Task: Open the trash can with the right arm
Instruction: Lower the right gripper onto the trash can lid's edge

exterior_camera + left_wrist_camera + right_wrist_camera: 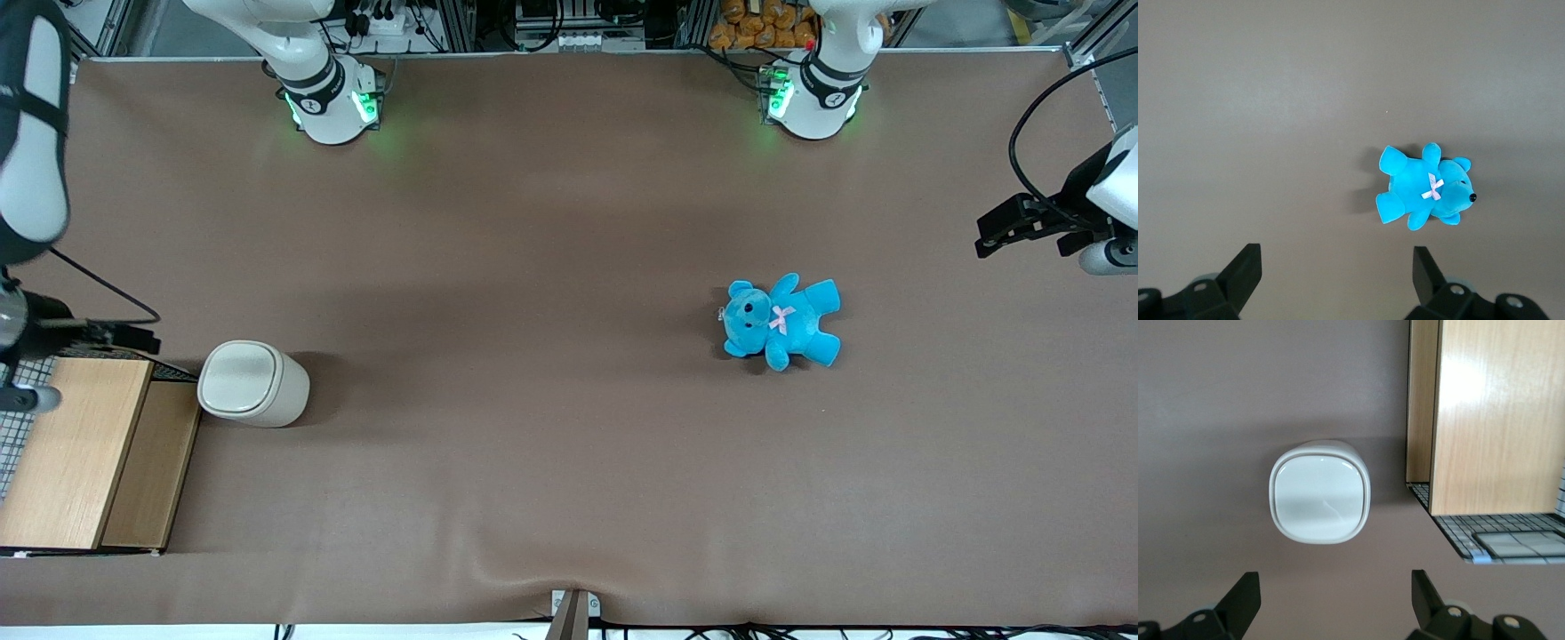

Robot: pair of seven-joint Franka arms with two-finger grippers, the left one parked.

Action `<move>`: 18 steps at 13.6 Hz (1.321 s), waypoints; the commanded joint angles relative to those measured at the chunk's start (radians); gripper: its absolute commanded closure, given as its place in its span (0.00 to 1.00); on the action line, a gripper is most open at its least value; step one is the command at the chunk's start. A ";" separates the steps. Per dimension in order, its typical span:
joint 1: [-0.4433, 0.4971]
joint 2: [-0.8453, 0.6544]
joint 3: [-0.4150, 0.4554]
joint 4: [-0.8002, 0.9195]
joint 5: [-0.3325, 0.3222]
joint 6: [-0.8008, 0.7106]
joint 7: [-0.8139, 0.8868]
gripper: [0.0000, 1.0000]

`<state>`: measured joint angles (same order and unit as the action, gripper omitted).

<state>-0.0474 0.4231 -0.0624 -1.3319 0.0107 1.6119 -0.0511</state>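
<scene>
The trash can (253,384) is a small cream-beige bin standing upright on the brown table, toward the working arm's end, with its paler rounded-square lid (1320,495) lying flat and shut. It stands just beside the wooden box. My right arm's gripper (142,340) hangs high above the table by the corner of the wooden box that is farthest from the front camera, apart from the bin. In the right wrist view the gripper (1335,595) is open and empty, its black fingers (1245,593) wide apart, and the lid shows below them untouched.
A light wooden box (76,449) sits at the table's edge next to the bin, also seen in the right wrist view (1491,413), on a checked mat (1451,530). A blue teddy (782,322) lies toward the parked arm's end.
</scene>
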 commanded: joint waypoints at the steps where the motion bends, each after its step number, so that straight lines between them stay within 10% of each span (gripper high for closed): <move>1: 0.000 0.048 0.003 0.010 -0.028 0.017 0.005 0.00; 4: -0.008 0.066 0.004 -0.071 -0.026 0.093 0.005 0.05; 9: -0.026 0.085 0.004 -0.139 -0.020 0.155 -0.003 0.96; 18: -0.011 0.155 0.004 -0.141 -0.018 0.198 0.005 1.00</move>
<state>-0.0622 0.5684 -0.0631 -1.4718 -0.0011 1.8023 -0.0509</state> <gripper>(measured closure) 0.991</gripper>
